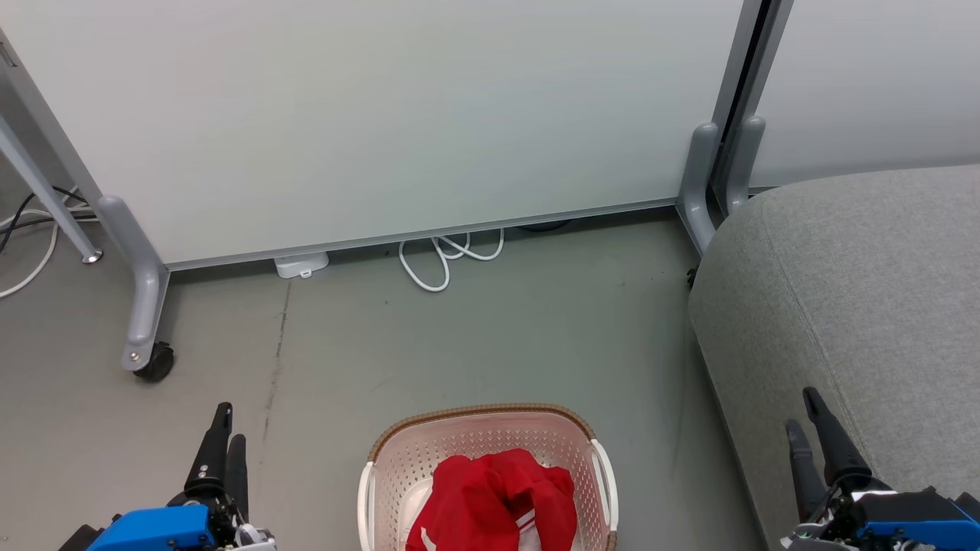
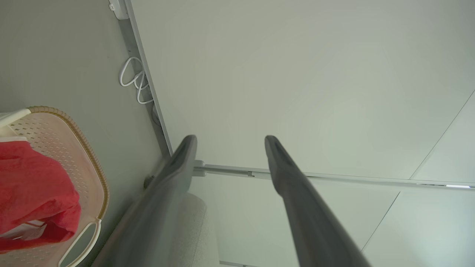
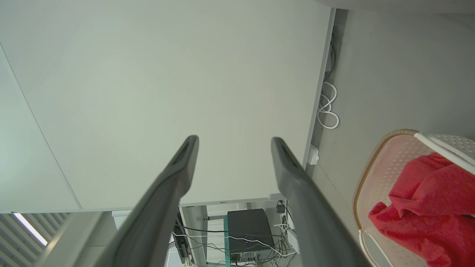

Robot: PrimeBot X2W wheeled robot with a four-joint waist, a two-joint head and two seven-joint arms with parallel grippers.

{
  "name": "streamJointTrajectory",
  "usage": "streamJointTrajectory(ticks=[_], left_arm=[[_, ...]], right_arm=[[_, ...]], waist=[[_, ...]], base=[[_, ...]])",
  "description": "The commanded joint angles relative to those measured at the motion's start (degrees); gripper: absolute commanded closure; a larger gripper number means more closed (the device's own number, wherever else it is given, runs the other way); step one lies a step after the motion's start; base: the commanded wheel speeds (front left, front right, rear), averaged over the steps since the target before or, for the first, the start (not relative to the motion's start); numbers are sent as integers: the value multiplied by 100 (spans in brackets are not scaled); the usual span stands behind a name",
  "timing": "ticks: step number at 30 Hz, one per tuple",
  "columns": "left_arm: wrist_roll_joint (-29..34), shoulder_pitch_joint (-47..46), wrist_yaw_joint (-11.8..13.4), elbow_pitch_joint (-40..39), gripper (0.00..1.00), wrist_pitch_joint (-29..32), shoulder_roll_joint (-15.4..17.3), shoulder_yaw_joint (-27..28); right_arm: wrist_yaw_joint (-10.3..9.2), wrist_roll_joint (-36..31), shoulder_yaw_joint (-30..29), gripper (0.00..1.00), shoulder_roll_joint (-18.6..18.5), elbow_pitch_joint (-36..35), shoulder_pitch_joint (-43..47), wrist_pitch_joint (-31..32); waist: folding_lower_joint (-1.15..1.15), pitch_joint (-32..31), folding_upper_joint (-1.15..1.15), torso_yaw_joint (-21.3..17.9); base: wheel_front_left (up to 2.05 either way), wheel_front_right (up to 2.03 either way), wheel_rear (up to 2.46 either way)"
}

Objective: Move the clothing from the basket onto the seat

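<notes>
Left gripper (image 1: 228, 427): head view, 7 o'clock. Two dark fingers spread apart, holding nothing, over bare floor (image 1: 475, 337).

Right gripper (image 1: 801, 412): head view, 5 o'clock. Fingers likewise parted and empty, in front of the near edge of the seat.

Clothing (image 1: 490, 497): bright red fabric with white stripe trim, lying bunched in a heap inside the basket; touched by neither gripper. Possibly more than one piece, though the folds do not let the count be told.

Basket (image 1: 482, 412): cream, perforated walls, brown woven-look rim, white side handles. Stands on the floor at 6 o'clock, between the two grippers and apart from both; lower part cut off by the frame edge.

Seat (image 1: 857, 291): grey upholstered sofa, rounded corner, stitched seam. Occupies 3 to 5 o'clock, to the basket's 2 o'clock, near it but not touching.

Partition panel (image 1: 383, 115): pale, on grey legs, spanning 10 to 1 o'clock.

Castor (image 1: 157, 361): black, at 9 o'clock.

White cable (image 1: 440, 264): looped at the panel's foot, 12 o'clock from the basket.
</notes>
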Motion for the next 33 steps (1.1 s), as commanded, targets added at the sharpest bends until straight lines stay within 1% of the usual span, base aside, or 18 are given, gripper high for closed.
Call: streamJointTrajectory(ticks=[1, 7, 11, 12, 17, 18, 22, 33], left_arm=[[29, -141, 0, -122, 0, -69, 40, -58], [153, -166, -1, -150, 0, -239, 46, -157], [384, -179, 3, -147, 0, -345, 50, -177], [559, -188, 14, -151, 0, -397, 52, -194], [1069, -194, 57, -208, 0, -521, 58, -251], [1069, -194, 57, -208, 0, -521, 58, -251], [1539, -181, 102, -262, 0, -616, 61, -318], [2989, -139, 190, -361, 0, -857, 71, -488]], right_arm=[[3, -51, 67, 0, -17, -127, -113, -73], [4, -256, 170, 0, -20, -153, -142, -245], [5, -466, 205, 0, -23, -171, -158, -352], [5, -600, 225, 0, -24, -173, -164, -405], [6, -925, 273, 0, -27, -181, -177, -530], [6, -925, 273, 0, -27, -181, -177, -530], [6, -1253, 296, 0, -29, -182, -194, -625], [8, -2460, 341, 0, -35, -140, -249, -865]], waist=[[0, 1, 0, 0], [0, 1, 0, 0], [0, 1, 0, 1], [0, 0, 0, 1], [0, -3, 0, 1], [0, -3, 0, 1], [0, -3, 0, -1], [0, 4, 0, -3]], base=[[0, 0, 0], [0, 0, 0], [0, 0, 0], [0, 0, 0], [0, 0, 0], [0, 0, 0], [0, 0, 0], [0, 0, 0]])
